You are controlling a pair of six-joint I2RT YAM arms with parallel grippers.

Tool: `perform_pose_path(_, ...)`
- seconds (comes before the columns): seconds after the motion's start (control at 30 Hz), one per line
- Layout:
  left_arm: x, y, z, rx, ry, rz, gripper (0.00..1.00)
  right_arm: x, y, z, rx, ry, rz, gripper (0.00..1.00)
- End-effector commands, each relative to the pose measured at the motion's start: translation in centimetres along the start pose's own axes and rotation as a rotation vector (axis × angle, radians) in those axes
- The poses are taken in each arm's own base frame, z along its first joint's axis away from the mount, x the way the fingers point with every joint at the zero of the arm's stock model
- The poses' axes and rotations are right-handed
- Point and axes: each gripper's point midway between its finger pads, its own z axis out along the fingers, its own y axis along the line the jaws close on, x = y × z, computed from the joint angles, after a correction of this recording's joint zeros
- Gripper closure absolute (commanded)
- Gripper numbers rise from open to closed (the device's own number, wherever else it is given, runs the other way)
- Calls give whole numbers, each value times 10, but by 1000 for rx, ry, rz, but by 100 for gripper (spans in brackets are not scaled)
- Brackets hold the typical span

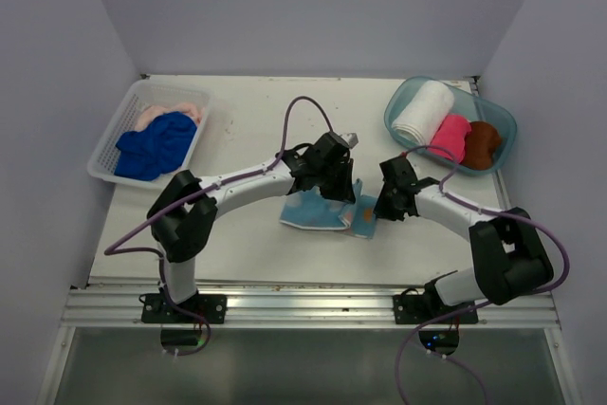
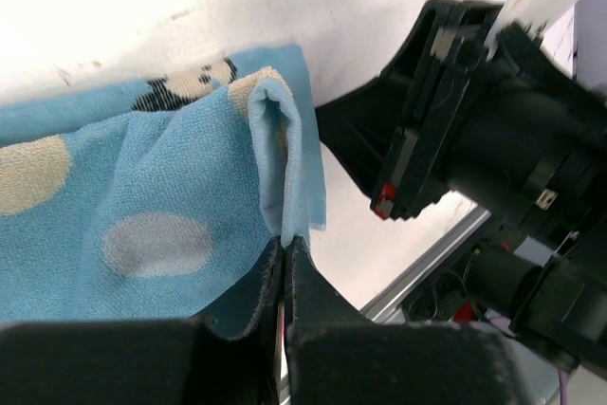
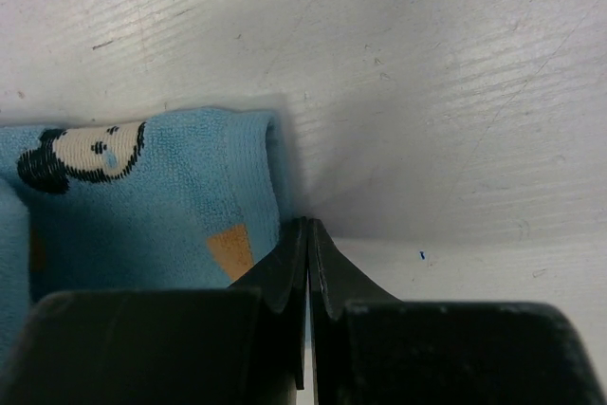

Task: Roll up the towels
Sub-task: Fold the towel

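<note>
1. The left gripper [image 2: 285, 255] is clamped on a raised fold of the light blue cartoon-print towel [image 2: 161, 177].
2. The right gripper [image 3: 308, 246] has its fingers pressed together just beside that towel's hemmed edge. Whether they catch any cloth cannot be told.
3. The towel lies on the white table [image 1: 247, 130], between the two arms.
4. At the far right, the clear teal tub [image 1: 501, 119] holds the rolled white towel [image 1: 422, 111], hot pink towel [image 1: 450, 135] and brown towel [image 1: 482, 142].
5. At the far left, the white lattice basket [image 1: 112, 130] holds the bunched royal blue towel [image 1: 156, 144] and pale peach towel [image 1: 166, 113].
</note>
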Motion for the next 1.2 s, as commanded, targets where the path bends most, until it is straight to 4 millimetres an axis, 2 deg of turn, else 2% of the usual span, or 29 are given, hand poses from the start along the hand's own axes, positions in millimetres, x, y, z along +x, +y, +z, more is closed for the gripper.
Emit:
perform_pose_path(0.0, -43, -25, -29, 15, -160, -16, 100, 17, -9, 2, 22, 41, 4, 100)
perform_pose_path(0.27, -44, -27, -18, 32, -156, -31, 100, 19, -10, 2, 19, 44, 8, 100)
perform_pose_path(0.37, -44, -38, -11, 75, -124, -16, 100, 19, -11, 2, 22, 43, 7, 100)
perform_pose_path(0.67, -21, -42, 10, 73, -34, 7, 100, 17, -10, 0, 16, 40, 9, 100)
perform_pose_path(0.9, -18, -35, 22, 48, -24, 5, 100, 18, -12, -4, 21, 34, 10, 100)
perform_pose_path(1.13, -11, -39, 28, 81, 14, 11, 100, 18, -13, -4, 26, 35, 13, 100)
perform_pose_path(1.17, -10, -40, 28, 87, 19, 14, 97, 16, -14, -5, 30, 28, 14, 100)
